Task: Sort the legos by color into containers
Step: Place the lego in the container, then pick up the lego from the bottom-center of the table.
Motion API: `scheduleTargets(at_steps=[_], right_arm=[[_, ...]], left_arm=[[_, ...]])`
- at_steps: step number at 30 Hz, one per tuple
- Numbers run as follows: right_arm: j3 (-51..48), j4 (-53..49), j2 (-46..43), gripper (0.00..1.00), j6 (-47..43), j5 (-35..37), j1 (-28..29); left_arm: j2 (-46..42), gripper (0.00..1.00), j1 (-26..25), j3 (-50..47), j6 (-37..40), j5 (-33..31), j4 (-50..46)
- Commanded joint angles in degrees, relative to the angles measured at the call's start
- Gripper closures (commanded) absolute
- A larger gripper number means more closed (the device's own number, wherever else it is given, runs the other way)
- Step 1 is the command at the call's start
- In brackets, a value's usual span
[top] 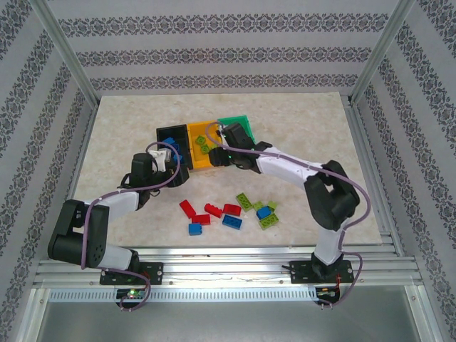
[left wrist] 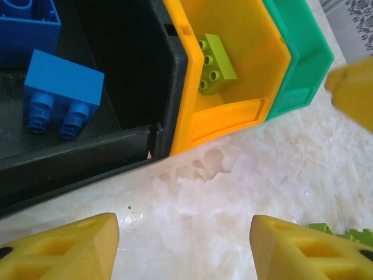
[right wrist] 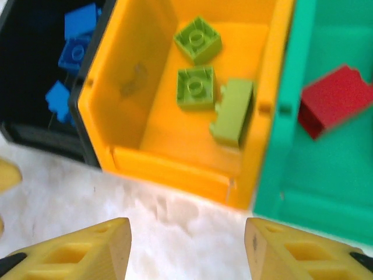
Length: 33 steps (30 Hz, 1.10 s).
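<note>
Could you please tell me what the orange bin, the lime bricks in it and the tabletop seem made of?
Orange bin: likely moulded plastic, with smooth, faintly glossy walls. Lime bricks: hard-looking plastic, with crisp moulded studs. Tabletop: marble-patterned and slightly shiny; stone or laminate, cannot tell.

Three joined bins stand in a row at the far middle of the table: the left bin, the middle bin beside it, and the right bin at the other end. In the left bin lie several bricks. In the middle bin lie three bricks, two one behind the other and the third to their right, against the wall shared with the right bin. In the right bin lies one brick. On the table before the bins, toward the near edge, loose bricks lie scattered. The left gripper hangs over the table just before the left and middle bins. The right gripper hangs just before the middle bin.
</note>
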Motion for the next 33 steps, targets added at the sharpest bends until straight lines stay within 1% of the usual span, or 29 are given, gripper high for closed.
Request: scheduleTargets(at_steps=[1, 8, 12, 15, 17, 23, 26, 33], right_arm=[[-5.4, -2.1, -5.7, 0.46, 0.5, -0.8, 0.9], [-14.4, -10.0, -10.5, 0.46, 1.2, -1.4, 2.1], [-14.6, -15.9, -8.9, 0.46, -0.8, -1.1, 4.1], [-14.4, -19.3, -8.4, 0.45, -1.4, 0.9, 5.7], [-15.3, -19.4, -8.7, 0.46, -1.1, 3.1, 6.2], [-15.6, -19.9, -8.4, 0.46, 0.1, 5.3, 6.5], [-15.2, -20.6, -7.2, 0.45, 0.9, 7.7, 6.4], [-15.2, -20.4, -5.1, 0.46, 2.3, 8.4, 6.5]], left_arm=[[-0.2, 0.39, 1.0, -1.5, -2.2, 1.7, 5.8], [-0.9, 0.39, 1.4, -2.1, -2.0, 1.2, 6.3], [-0.4, 0.39, 1.6, -2.8, -2.8, 1.1, 8.2], [-0.4, 0.39, 1.7, -2.7, -2.8, 1.5, 8.0], [-0.4, 0.39, 1.7, -2.7, -2.9, 1.5, 7.9], [0.4, 0.39, 1.9, -2.6, -3.3, 2.1, 8.5], [0.7, 0.39, 1.9, -2.6, -3.6, 2.4, 8.8], [1.8, 0.39, 1.9, -2.4, -4.2, 3.1, 9.6]])
